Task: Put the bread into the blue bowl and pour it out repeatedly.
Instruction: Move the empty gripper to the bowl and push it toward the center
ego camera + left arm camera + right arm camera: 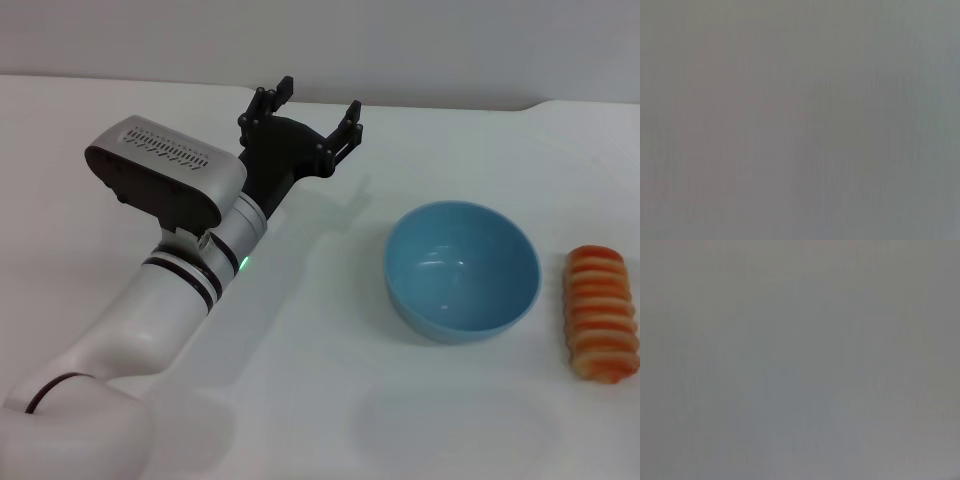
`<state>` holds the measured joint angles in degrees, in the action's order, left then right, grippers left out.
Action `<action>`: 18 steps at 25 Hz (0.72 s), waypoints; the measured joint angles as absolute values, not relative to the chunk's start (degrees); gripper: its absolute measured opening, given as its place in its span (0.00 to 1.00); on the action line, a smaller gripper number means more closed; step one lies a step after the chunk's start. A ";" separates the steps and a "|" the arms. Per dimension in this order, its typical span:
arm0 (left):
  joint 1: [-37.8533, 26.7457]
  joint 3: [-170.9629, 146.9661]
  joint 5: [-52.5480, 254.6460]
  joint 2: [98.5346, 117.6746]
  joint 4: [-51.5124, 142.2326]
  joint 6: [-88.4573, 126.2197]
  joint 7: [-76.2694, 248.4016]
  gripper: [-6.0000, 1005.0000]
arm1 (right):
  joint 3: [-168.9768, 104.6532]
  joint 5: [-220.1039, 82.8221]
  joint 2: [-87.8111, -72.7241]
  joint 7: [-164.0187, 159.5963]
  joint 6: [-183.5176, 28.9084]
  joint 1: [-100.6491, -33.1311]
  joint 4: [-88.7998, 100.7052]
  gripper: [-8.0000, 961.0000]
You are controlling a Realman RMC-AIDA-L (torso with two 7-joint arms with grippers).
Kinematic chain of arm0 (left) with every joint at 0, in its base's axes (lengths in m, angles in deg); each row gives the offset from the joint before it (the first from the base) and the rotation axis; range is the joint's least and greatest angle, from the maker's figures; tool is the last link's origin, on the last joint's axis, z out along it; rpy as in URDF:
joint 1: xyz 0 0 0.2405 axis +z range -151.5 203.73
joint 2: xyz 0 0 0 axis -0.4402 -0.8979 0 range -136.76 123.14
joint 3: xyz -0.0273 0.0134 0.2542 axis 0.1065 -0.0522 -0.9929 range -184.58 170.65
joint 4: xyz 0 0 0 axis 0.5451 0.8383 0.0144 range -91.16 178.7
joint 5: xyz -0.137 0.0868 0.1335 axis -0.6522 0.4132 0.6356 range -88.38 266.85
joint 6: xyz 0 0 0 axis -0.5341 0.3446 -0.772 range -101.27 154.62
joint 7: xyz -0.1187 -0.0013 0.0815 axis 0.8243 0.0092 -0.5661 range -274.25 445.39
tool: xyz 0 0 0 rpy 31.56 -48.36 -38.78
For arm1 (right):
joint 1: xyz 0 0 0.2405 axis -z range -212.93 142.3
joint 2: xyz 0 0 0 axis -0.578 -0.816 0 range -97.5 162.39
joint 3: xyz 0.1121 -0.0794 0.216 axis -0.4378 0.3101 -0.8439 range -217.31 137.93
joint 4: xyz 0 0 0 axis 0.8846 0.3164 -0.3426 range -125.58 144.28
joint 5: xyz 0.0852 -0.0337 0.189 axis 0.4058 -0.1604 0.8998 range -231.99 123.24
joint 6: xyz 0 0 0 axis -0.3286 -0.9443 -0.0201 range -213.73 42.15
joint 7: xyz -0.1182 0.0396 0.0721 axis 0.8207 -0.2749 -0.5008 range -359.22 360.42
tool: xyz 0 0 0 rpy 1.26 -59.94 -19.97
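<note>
In the head view the blue bowl point(463, 270) stands upright and empty on the white table, right of centre. The bread point(600, 311) lies ridged side up on the table just to the right of the bowl, apart from it. My left gripper point(318, 108) is open and empty, held over the table at the back, well to the left of and behind the bowl. My right gripper is not in view. Both wrist views show only a plain grey surface.
The white table point(300, 380) spreads around the bowl and bread. My left arm point(170, 270) reaches diagonally from the lower left toward the back centre. A grey wall runs behind the table's far edge.
</note>
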<state>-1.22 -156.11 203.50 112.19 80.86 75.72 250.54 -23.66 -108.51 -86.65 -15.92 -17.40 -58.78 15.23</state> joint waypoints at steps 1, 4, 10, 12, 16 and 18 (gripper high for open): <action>-1.24 -156.11 203.50 112.19 80.86 75.72 250.54 0.83 | -23.72 -108.51 -86.65 -15.92 -17.40 -58.78 15.23 0.67; -1.39 -156.15 203.50 112.19 80.86 75.72 250.54 0.83 | -23.86 -108.51 -86.65 -15.92 -17.40 -58.78 15.24 0.67; -1.59 -156.07 203.50 112.19 80.99 75.11 250.54 0.83 | -23.87 -108.45 -86.69 -15.91 -17.42 -58.70 15.23 0.67; -1.47 -155.59 203.49 112.17 81.56 74.37 250.54 0.83 | -23.87 -108.43 -86.71 -15.91 -17.43 -58.67 15.24 0.67; -0.80 -150.59 203.69 111.37 86.47 67.50 250.44 0.83 | -23.87 -108.41 -86.73 -15.91 -17.43 -58.61 15.23 0.67; -0.82 -149.16 203.96 111.11 87.59 65.56 250.37 0.83 | -23.87 -108.42 -86.73 -15.91 -17.43 -58.61 15.24 0.67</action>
